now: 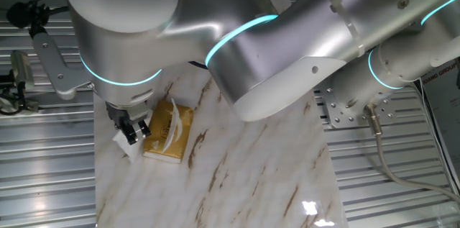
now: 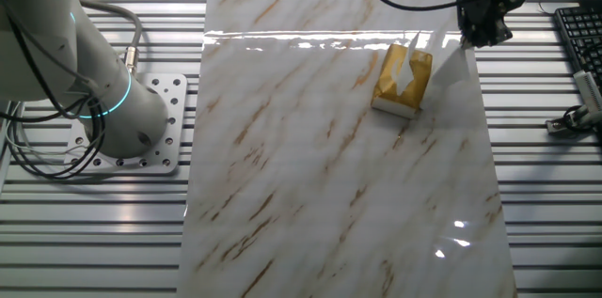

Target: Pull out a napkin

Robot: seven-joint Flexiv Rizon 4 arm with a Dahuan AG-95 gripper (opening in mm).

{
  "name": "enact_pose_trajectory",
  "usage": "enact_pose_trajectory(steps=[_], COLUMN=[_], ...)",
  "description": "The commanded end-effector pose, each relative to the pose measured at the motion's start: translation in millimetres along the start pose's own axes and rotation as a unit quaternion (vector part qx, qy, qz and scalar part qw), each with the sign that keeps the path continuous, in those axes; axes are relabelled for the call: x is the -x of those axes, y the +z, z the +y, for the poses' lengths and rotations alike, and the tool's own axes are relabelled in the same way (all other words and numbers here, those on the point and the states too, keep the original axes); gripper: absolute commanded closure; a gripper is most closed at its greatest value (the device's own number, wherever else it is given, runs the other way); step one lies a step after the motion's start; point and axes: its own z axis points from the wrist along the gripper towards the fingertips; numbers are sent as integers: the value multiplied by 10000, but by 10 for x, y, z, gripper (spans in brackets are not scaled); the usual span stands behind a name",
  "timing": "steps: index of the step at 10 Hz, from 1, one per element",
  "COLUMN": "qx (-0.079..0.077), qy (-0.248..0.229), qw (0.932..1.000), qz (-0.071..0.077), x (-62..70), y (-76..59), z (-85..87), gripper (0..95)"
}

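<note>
On the marble table (image 2: 310,195) lies the yellow pack (image 2: 403,80), flat, and everything below is placed relative to it.

One fixed view: the arm (image 1: 287,34) fills the upper frame and hides much of the table. The gripper (image 1: 134,131) stands just beside the pack's (image 1: 169,131) long edge, fingers pointing down. A white napkin (image 1: 124,145) shows at the fingertips, on the side away from the pack, hanging down to the tabletop (image 1: 237,178). The fingers look closed on that sheet, though the contact itself is small and partly shaded. A second white strip lies across the pack's top face, curving out of its slot.

The other fixed view: the arm's base (image 2: 113,110) sits well apart from the pack, off the marble on the ribbed metal bench (image 2: 94,242). The gripper (image 2: 484,27) is near the pack's far corner, close to the table edge. From here the napkin (image 2: 467,54) is only a faint pale sheet below the fingers; the grip cannot be judged. White tissue shows in the pack's top opening. A keyboard (image 2: 578,39) lies beyond the gripper, off the table.
</note>
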Motion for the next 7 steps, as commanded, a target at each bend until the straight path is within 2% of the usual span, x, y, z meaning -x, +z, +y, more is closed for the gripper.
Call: enact_pose_trajectory(steps=[1, 7], qx=[11, 18], qy=[-7, -46], qw=[10000, 10000], qz=[-13, -35], x=[1, 1], y=[0, 1], z=[0, 1], gripper=[950, 950])
